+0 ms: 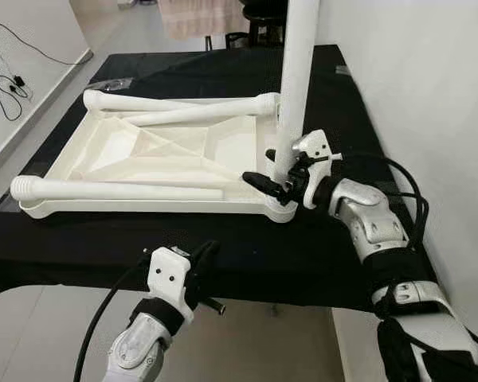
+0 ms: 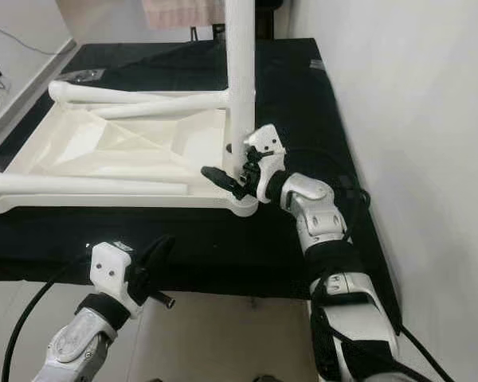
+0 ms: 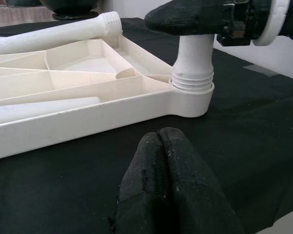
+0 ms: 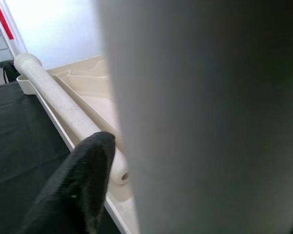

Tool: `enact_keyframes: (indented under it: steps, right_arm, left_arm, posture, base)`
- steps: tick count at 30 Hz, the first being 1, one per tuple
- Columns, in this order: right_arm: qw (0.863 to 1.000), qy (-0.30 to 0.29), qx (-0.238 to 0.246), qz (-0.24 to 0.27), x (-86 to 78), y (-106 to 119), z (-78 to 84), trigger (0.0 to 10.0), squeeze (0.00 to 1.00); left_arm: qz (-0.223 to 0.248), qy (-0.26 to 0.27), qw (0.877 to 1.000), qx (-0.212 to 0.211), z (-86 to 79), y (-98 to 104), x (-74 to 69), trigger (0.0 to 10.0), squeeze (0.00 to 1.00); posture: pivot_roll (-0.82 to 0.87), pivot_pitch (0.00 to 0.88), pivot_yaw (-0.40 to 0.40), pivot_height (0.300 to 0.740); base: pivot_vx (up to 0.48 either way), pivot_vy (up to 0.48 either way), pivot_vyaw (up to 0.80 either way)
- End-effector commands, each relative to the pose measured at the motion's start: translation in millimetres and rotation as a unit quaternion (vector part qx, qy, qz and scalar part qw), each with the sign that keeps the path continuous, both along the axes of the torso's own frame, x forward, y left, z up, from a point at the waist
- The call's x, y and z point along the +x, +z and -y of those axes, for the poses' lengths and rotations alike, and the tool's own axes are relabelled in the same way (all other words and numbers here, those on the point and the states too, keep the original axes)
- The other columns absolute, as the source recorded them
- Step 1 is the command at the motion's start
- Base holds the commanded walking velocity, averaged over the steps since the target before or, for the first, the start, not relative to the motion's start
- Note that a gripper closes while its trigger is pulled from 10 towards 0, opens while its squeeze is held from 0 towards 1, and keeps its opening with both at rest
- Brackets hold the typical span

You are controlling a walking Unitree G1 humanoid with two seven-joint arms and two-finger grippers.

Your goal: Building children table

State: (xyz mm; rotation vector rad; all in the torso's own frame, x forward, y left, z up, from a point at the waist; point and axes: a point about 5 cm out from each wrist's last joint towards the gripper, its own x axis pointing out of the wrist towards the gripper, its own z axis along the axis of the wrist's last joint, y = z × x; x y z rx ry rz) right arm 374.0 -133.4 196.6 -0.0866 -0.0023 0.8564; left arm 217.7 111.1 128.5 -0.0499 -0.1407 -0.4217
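An upturned white tabletop (image 1: 143, 208) lies on the black table (image 1: 319, 263). One white leg (image 1: 295, 79) stands upright in the near right corner socket (image 3: 193, 95). My right gripper (image 1: 277, 179) is shut on this leg just above the socket, one black finger (image 3: 190, 17) crossing in front of it. Another leg (image 1: 119, 189) lies along the tabletop's near edge, and two more legs (image 1: 183, 103) lie at its far edge. My left gripper (image 1: 203, 259) hovers at the table's front edge, fingers (image 3: 161, 161) shut on nothing, pointing at the socket corner.
A white wall (image 1: 430, 79) runs close along the table's right side. Black cables (image 1: 4, 79) hang down a wall at the far left. Dark furniture (image 1: 259, 24) stands beyond the table's far end. Bare black cloth lies in front of the tabletop.
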Motion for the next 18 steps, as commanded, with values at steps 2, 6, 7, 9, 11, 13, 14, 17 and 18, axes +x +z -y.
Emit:
enact_keyframes:
  steps: [2,6,7,9,11,13,14,17,18]
  right_arm:
    - [0.999,0.043,0.010,0.004,-0.9,2,-11.6,0.0,0.00]
    - [0.999,0.053,0.009,0.006,1.3,2,-6.0,0.0,0.00]
    - [0.999,0.051,0.009,0.008,1.6,1,-3.4,0.0,0.00]
    - [0.999,0.046,0.012,0.008,1.2,1,-0.6,0.0,0.00]
    - [0.999,0.034,0.018,0.011,1.2,0,3.8,0.0,0.00]
    - [1.000,-0.013,0.014,0.007,1.9,-5,10.7,0.0,0.00]
    - [1.000,-0.013,0.014,0.007,1.9,-5,10.7,0.0,0.00]
    - [0.997,-0.076,0.007,0.001,-0.2,-13,13.4,0.0,0.00]
    - [0.994,-0.110,0.006,-0.005,-3.4,-19,11.9,0.0,0.00]
  left_arm:
    - [-0.005,0.000,1.000,0.003,1.2,-4,-0.7,10.0,0.00]
    - [-0.005,0.000,1.000,0.002,1.4,-4,-0.7,10.0,0.00]
    - [-0.005,0.000,1.000,0.002,1.4,-4,-0.7,10.0,0.00]
    - [-0.004,0.000,1.000,0.001,1.3,-4,-0.8,10.0,0.00]
    - [-0.004,0.000,1.000,0.001,1.0,-3,-0.9,10.0,0.00]
    - [-0.004,0.000,1.000,0.000,0.7,-3,-1.0,10.0,0.00]
    - [-0.004,0.000,1.000,0.000,0.7,-3,-1.0,10.0,0.00]
    - [-0.003,0.000,1.000,0.000,0.3,-2,-1.3,10.0,0.00]
    - [-0.003,0.000,1.000,0.000,-0.2,-2,-1.6,10.0,0.00]
  posture:
    - [0.13,0.114,0.000,0.740]
    - [0.13,0.116,0.000,0.740]
    - [0.13,0.116,0.000,0.740]
    - [0.12,0.121,-0.001,0.740]
    - [0.12,0.121,0.000,0.740]
    - [0.11,0.126,0.002,0.740]
    - [0.11,0.126,0.002,0.740]
    - [0.10,0.133,0.000,0.740]
    - [0.10,0.136,-0.001,0.740]
  base:
    - [0.000,0.000,0.00]
    - [0.000,0.000,0.00]
    - [0.000,0.000,0.00]
    - [0.000,0.000,0.00]
    - [0.000,0.000,0.00]
    - [0.000,0.000,0.00]
    - [0.000,0.000,0.00]
    - [0.000,0.000,0.00]
    - [0.000,0.000,0.00]
